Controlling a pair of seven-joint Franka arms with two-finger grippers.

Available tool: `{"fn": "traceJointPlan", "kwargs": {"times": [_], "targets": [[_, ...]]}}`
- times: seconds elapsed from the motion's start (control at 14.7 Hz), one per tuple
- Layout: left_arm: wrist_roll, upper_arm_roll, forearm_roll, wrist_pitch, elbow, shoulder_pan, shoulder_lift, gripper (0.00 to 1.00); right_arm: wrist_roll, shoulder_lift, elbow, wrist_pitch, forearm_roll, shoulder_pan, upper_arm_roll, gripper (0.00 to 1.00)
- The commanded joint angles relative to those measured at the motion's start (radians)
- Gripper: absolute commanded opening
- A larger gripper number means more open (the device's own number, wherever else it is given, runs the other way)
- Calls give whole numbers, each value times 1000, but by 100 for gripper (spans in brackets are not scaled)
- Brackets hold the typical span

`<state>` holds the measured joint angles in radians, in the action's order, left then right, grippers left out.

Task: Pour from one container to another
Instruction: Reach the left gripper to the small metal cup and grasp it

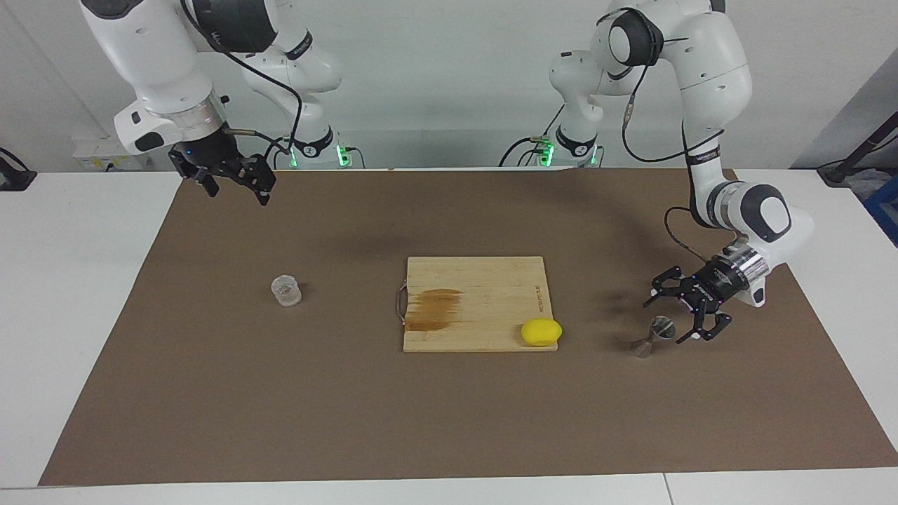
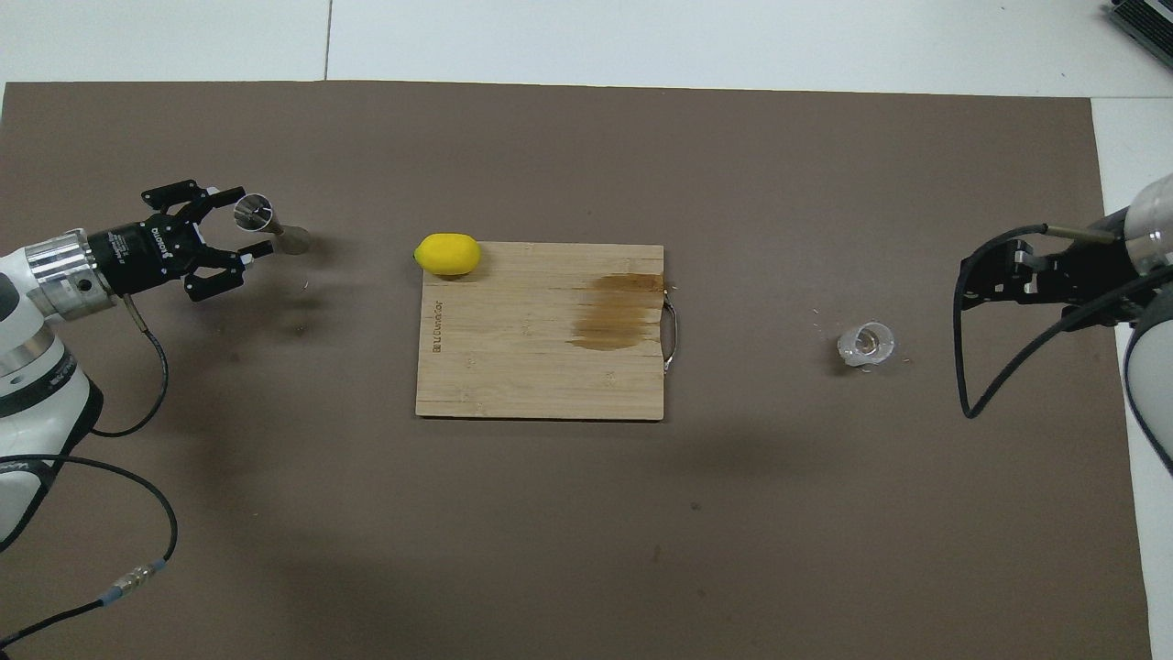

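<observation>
The clear squat cup [image 1: 286, 291] [image 2: 866, 344] stands on the brown mat toward the right arm's end of the table. Toward the left arm's end, the small steel jigger [image 1: 644, 346] [image 2: 291, 240] stands upright on the mat. My left gripper [image 1: 665, 321] [image 2: 240, 220] is down at the jigger, open, with a finger on each side of the upper cone and a small gap still showing. My right gripper [image 1: 238, 195] hangs open and holds nothing, high over the mat near the right arm's end; this arm waits.
A wooden cutting board [image 1: 484, 280] [image 2: 513, 367] with a brown wet stain lies mid-table between cup and jigger. A yellow lemon [image 1: 540, 332] [image 2: 447, 254] rests at the board's corner nearest the jigger. The brown mat [image 1: 449, 421] covers most of the white table.
</observation>
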<state>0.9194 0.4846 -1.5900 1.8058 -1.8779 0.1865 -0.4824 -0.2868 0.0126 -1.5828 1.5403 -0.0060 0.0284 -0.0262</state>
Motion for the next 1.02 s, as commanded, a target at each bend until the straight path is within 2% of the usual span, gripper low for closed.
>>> {"fn": "traceJointPlan", "kwargs": {"times": [0.0,0.34,0.41,0.48,0.61,0.95], "targets": [[-17,11,-30,17,-9,18,-4,76,11,-19,-20,0,3,-13,-8,99],[-28,11,-33,17,-12,19,-4,74,11,-19,-20,-2,3,-13,-8,99],[-28,11,-34,17,-12,19,-4,67,11,-19,-20,-2,3,-12,-8,99],[-27,11,-39,17,-14,19,-4,50,11,-19,-20,-2,3,-13,-8,99],[-27,11,-42,17,-15,24,-2,0,12,-19,-20,-2,3,-13,-8,99],[-7,-7,-30,-9,11,11,4,0,11,-19,-20,0,3,-13,-8,99]]}}
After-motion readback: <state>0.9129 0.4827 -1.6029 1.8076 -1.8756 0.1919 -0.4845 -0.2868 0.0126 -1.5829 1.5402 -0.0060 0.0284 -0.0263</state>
